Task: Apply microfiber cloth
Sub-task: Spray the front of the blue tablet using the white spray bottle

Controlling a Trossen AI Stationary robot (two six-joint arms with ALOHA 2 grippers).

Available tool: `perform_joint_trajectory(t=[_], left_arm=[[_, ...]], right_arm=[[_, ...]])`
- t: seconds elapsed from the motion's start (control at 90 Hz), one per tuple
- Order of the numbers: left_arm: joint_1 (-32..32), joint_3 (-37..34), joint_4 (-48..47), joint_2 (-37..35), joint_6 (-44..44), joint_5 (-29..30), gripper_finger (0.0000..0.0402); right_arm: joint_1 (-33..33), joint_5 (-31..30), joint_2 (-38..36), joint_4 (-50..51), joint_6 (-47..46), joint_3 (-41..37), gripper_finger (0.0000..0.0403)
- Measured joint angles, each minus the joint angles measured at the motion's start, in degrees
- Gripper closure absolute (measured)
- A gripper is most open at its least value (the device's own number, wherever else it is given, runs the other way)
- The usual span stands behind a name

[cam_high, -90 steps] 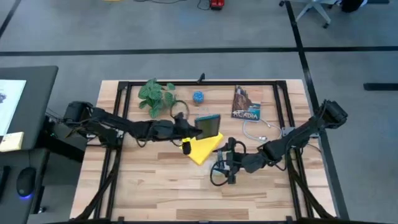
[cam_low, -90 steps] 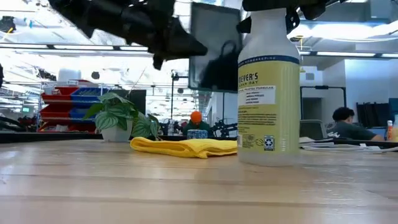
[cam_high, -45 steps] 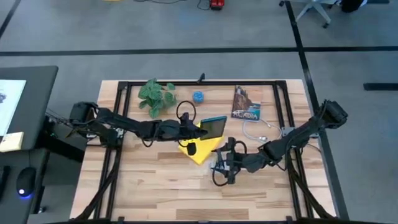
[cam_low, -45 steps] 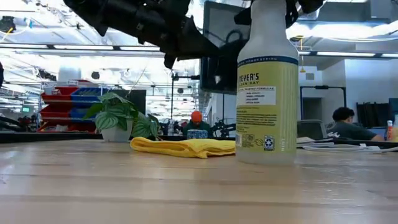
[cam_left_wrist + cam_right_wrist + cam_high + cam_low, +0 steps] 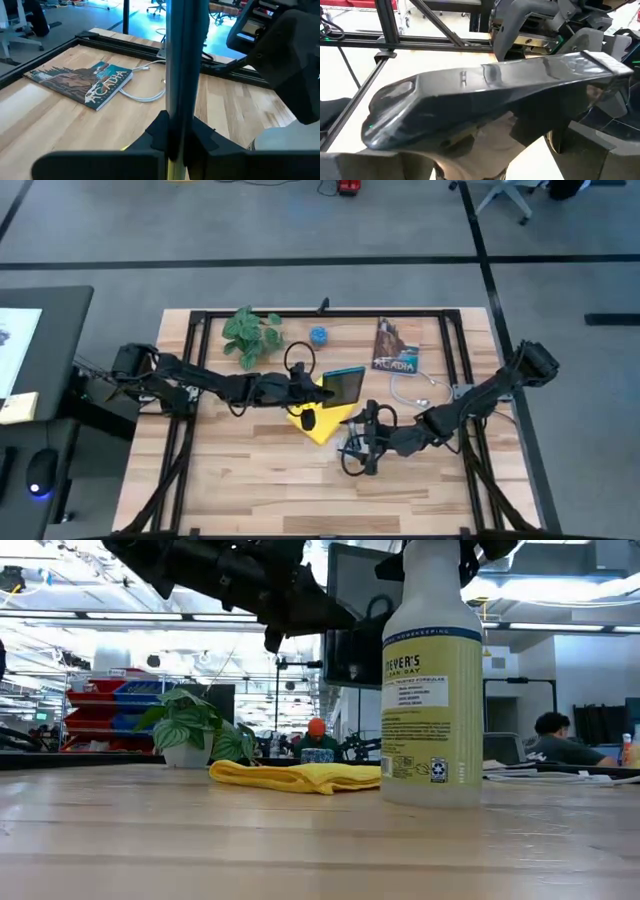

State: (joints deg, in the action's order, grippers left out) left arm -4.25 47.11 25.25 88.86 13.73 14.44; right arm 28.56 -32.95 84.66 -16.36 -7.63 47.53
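The microfiber cloth (image 5: 325,420) is seen as a bright yellow, rumpled sheet lying flat on the wooden tabletop (image 5: 250,470) near its middle; in the low view it (image 5: 300,777) shows as a low folded heap to the left of the spray bottle. It is touched by neither hand.

The spray bottle (image 5: 432,680), a clear bottle of pale yellow liquid with a printed label, is stood on the tabletop just beside the cloth's right edge. Its head is gripped by the right hand (image 5: 360,442), which is pressed onto it from above, the right arm being stretched in low from the table's right edge.

The tablet (image 5: 343,383), dark-screened with a teal edge, is held up on edge above the far side of the cloth, pinched by the left hand (image 5: 312,386); in the left wrist view its thin edge (image 5: 181,75) is clamped between the two fingers. The left arm is extended across from the left edge.

A book (image 5: 396,346), a white cable (image 5: 410,392), a small plant (image 5: 250,335) and a blue object (image 5: 318,335) are placed along the far side.
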Motion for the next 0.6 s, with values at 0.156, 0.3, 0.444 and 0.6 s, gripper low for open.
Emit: perform_joint_trajectory(t=[0.156,0.3,0.444,0.6], left_arm=[[0.47,-0.22,-1.69,0.00,2.73,1.55,0.0391],[0.83,-0.48,-1.59,0.00,4.01,2.42,0.0391],[0.83,-0.50,-1.05,0.00,3.85,2.80,0.0391],[0.68,-0.52,0.88,-0.07,3.67,2.89,0.0391]], right_arm=[[-1.08,2.43,0.00,0.09,-2.19,0.00,0.0085],[-1.73,3.17,0.00,0.36,-2.51,0.00,0.0085],[-1.71,3.23,0.00,0.94,-3.22,0.00,0.0085],[-1.71,3.22,0.00,0.89,-3.51,-0.02,0.0085]])
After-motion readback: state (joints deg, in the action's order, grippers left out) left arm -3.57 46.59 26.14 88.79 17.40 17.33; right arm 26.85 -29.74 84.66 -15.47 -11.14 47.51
